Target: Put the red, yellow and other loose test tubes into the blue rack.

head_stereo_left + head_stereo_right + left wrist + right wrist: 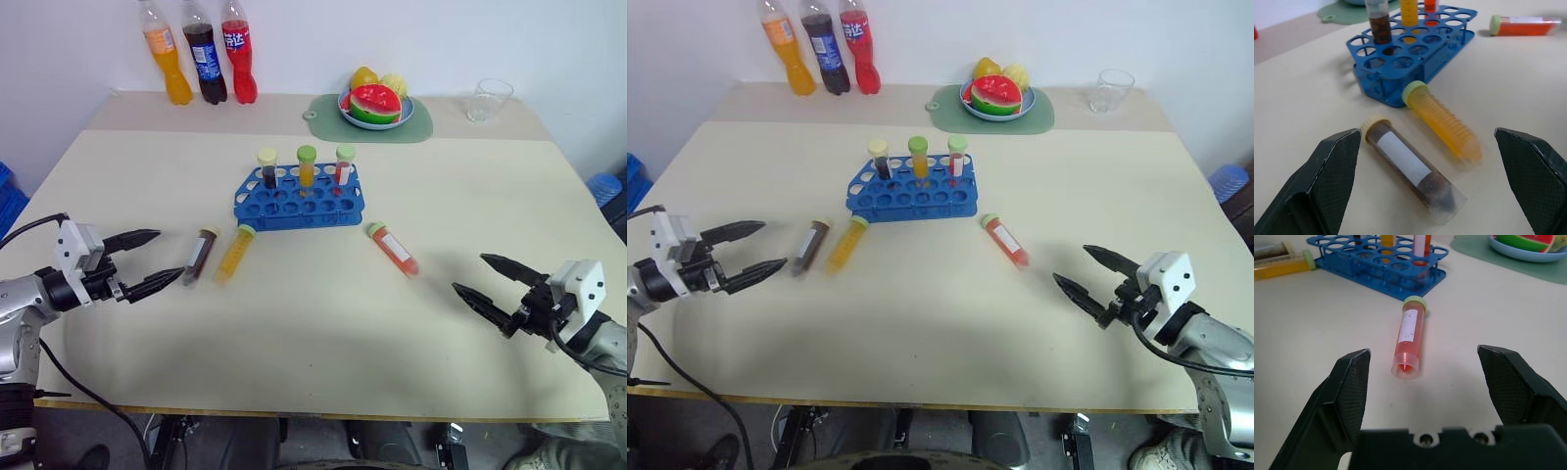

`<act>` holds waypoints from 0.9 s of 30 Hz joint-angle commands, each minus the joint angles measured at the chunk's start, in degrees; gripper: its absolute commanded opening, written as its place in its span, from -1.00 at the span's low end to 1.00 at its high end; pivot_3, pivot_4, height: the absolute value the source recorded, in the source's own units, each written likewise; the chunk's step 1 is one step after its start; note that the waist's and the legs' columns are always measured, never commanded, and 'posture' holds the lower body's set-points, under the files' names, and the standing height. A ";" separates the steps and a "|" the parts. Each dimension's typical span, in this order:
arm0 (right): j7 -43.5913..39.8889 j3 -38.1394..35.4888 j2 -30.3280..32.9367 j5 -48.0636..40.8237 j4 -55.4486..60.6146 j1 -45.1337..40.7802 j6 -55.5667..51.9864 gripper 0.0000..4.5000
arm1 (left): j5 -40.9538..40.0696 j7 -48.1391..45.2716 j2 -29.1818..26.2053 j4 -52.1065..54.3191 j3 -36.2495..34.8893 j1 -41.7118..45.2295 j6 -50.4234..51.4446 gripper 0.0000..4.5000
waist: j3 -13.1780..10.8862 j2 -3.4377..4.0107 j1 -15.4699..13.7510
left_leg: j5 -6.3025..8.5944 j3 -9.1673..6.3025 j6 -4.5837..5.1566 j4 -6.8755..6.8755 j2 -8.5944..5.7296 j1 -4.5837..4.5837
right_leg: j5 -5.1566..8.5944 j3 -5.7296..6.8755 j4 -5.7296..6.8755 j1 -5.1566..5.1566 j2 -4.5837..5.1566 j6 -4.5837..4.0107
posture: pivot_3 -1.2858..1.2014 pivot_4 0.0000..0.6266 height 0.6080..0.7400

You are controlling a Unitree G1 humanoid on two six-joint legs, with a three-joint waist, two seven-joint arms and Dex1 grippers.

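Left gripper low over the table, jaws spread wide, nothing between them; aimed inward toward the dark brown tube, which lies just past the fingertips, close but not touching. Right gripper likewise wide and empty, pointing inward at the red tube, which lies near but clearly farther from its tips than the brown one is from the left's. Brown tube and yellow-orange tube lie side by side, nearly parallel, caps toward the blue rack, pointed bottoms toward the robot; the yellow one's cap sits just at the rack's front edge. So the left arm is the nearer hand for both, and the brown tube's long axis runs diagonally across the left gripper's approach in the wrist view; a grasp would likely need the jaws to straddle it across the barrel. Red tube lies on its side to the right of the rack, cap toward the rack, bottom toward the right gripper, nearly end-on. Looks: clear plastic barrels, pale green or cream screw caps, white label on brown and red. Rack already carries three upright tubes in its back row; the front holes are open.
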State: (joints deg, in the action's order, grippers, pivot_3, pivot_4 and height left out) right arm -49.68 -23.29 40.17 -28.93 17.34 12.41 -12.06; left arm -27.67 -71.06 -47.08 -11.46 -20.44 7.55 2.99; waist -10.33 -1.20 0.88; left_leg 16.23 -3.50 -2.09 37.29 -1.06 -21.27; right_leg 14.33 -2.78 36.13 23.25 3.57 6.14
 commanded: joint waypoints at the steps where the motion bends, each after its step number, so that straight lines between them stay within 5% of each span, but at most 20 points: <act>1: -1.34 -0.23 1.53 0.07 -0.30 -1.89 0.82 0.71 | 0.11 -0.73 -0.97 0.50 0.63 1.50 -0.25 1.00 | 0.00 0.00 0.00 | 0.00 0.00 0.00 0.00 0.00 0.00 | 0.00 0.00 0.00 0.00 0.00 0.00 | 0.03 -0.52 1.00; 20: -3.69 1.86 2.44 0.56 -3.49 -8.11 -0.39 0.71 | -3.87 2.84 1.69 5.41 0.21 1.76 5.90 1.00 | 0.00 0.00 0.03 | 0.01 -0.02 0.02 -0.02 0.01 0.00 | -0.01 0.01 0.01 0.01 0.02 0.02 | 0.03 -0.52 1.00; 24: -0.39 4.47 3.69 1.35 -0.97 -10.57 -6.35 0.71 | -3.50 1.56 2.12 5.77 1.29 2.16 4.63 1.00 | 0.00 0.00 0.05 | 0.01 -0.02 0.02 -0.02 0.00 -0.01 | -0.01 0.01 0.01 0.02 0.01 0.02 | 0.03 -0.52 1.00; 27: 4.19 8.39 6.84 -1.35 2.64 -17.17 -20.83 0.71 | -3.98 -1.83 2.31 5.56 3.04 4.00 3.75 1.00 | -0.04 0.07 0.20 | 0.01 -0.02 0.02 0.00 0.00 -0.02 | -0.02 -0.02 0.05 0.08 0.02 0.00 | 0.03 -0.52 1.00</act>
State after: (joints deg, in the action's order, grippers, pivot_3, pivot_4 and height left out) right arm -47.65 -15.47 45.27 -28.35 16.07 -2.13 -26.75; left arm -30.60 -71.14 -44.63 -7.08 -17.69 10.34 7.92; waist -10.37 -1.13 1.08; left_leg 16.24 -3.54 -2.07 37.31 -1.06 -21.31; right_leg 14.31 -2.82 36.19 23.36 3.59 6.13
